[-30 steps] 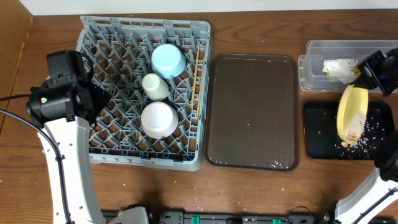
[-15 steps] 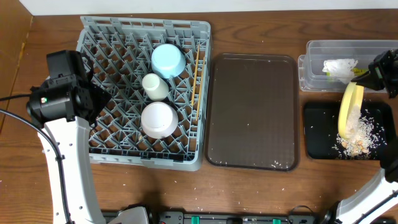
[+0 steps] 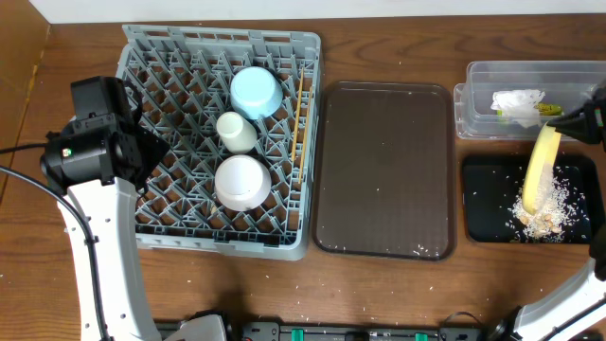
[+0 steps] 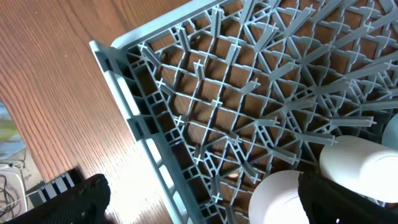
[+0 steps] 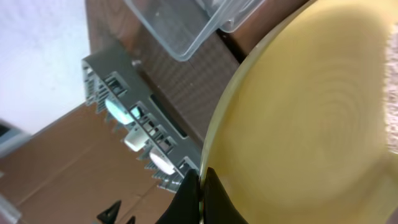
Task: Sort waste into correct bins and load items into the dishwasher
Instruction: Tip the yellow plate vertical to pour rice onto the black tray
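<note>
Right fingers (image 5: 212, 202) were clamped together on the rim of the yellow plate (image 3: 538, 169), so a solid pinch there. In the wrist view the plate filled most of the frame, pretty blurry. From overhead we saw it held up on edge, tipped steeply, with its low end over the black tray (image 3: 483, 204). A heap of rice crumbs (image 3: 544, 216) sat in that tray right at the plate's lower edge, with loose grains scattered around it. We couldn't tell if the plate actually touched the heap. Just beyond the black tray was the clear tub (image 3: 473, 76), and the crumpled wrapper (image 3: 519, 102) lay inside it.

Left fingers (image 4: 71, 199) were spread wide apart with nothing held. They hung above the left side of the dish rack (image 3: 220, 31), and one corner of it showed in the wrist view.

Between the rack and the two bins we had the brown serving tray (image 3: 383, 170) flat on the tabletop (image 3: 379, 289), with a few pale specks along its near edge.

Inside the rack, going front to back, we saw the pinkish-white bowl (image 3: 241, 182), then the white cup (image 3: 236, 132), then the light blue bowl (image 3: 256, 92), each close to the next. The chopsticks (image 3: 299, 123) lay along the rack's right side, pointing front to back.
</note>
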Controlling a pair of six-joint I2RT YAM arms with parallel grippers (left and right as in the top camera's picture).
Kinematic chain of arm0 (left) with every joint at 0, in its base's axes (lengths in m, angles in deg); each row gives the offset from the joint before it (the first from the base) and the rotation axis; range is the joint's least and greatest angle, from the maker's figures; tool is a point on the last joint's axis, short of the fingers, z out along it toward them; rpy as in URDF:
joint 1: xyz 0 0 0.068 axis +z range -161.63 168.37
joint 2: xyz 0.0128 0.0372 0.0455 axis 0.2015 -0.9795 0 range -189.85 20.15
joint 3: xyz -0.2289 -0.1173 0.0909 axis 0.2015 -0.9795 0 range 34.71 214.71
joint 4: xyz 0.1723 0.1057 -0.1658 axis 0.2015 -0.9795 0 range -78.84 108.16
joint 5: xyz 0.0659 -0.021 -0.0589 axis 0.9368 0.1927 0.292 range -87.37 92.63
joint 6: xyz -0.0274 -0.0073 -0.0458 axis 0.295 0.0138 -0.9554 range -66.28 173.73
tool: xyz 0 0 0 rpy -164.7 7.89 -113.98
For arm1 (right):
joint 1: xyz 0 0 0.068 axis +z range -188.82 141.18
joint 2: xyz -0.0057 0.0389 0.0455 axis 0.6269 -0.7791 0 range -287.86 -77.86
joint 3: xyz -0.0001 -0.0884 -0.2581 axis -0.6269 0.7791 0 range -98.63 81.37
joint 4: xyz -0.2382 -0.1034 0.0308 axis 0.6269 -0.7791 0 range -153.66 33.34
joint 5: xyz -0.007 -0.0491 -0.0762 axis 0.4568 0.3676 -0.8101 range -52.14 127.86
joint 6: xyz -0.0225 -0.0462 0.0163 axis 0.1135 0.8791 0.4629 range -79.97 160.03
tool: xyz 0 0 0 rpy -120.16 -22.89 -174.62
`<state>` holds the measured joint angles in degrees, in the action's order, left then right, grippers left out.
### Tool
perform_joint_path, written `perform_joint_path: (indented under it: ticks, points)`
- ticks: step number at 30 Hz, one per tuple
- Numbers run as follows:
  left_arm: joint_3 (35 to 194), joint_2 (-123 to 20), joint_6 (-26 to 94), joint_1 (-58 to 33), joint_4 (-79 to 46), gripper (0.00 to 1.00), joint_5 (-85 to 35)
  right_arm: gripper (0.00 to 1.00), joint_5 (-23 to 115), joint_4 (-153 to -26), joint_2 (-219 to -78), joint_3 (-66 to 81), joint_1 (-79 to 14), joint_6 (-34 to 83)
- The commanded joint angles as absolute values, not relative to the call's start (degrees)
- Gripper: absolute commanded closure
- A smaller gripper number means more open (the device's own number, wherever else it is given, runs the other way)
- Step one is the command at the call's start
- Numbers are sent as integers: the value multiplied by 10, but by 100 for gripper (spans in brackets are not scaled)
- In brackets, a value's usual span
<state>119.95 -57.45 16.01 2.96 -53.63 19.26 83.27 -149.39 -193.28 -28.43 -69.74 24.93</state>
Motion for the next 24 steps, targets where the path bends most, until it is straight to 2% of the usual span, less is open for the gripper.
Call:
perform_joint_path:
  ticks: [1,24]
  points:
    - [1209,-573,153,32,-538,2,194,99,881,-1501,-1912,-296,-708,299]
    - [1209,-573,153,32,-538,2,194,99,941,-1540,-1914,-290,-737,334]
